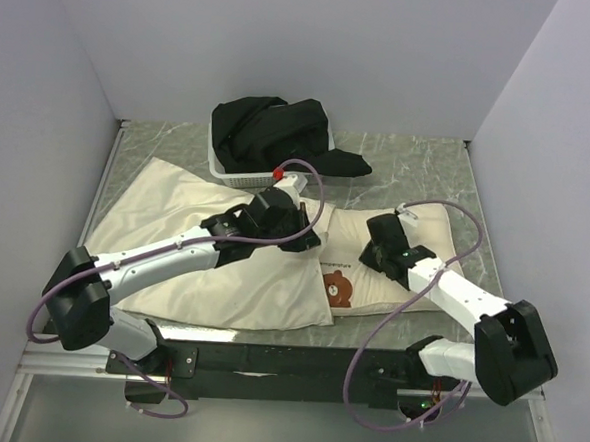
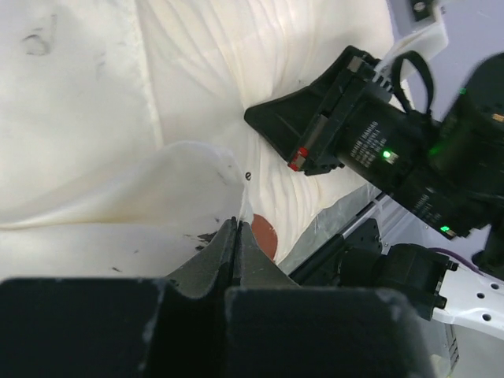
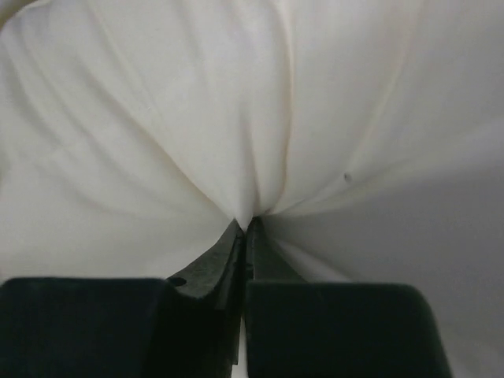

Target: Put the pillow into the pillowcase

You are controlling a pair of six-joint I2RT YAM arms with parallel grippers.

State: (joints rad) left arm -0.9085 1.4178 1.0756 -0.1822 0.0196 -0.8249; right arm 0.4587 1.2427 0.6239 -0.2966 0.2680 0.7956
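The pillowcase lies spread over the left and middle of the table, its right edge over the pillow. The pillow lies at the right, with its brown bear face showing beside the pillowcase edge. My left gripper is shut on the pillowcase's edge; in the left wrist view it pinches a raised flap of the pillowcase, with a brown bear ear just beyond. My right gripper is shut on the pillow; in the right wrist view it pinches bunched cream pillow fabric.
A white basket holding a black cloth heap stands at the back, just behind the left gripper. Grey walls close in the left, right and back. The two grippers are close together, and the right arm fills the upper right of the left wrist view.
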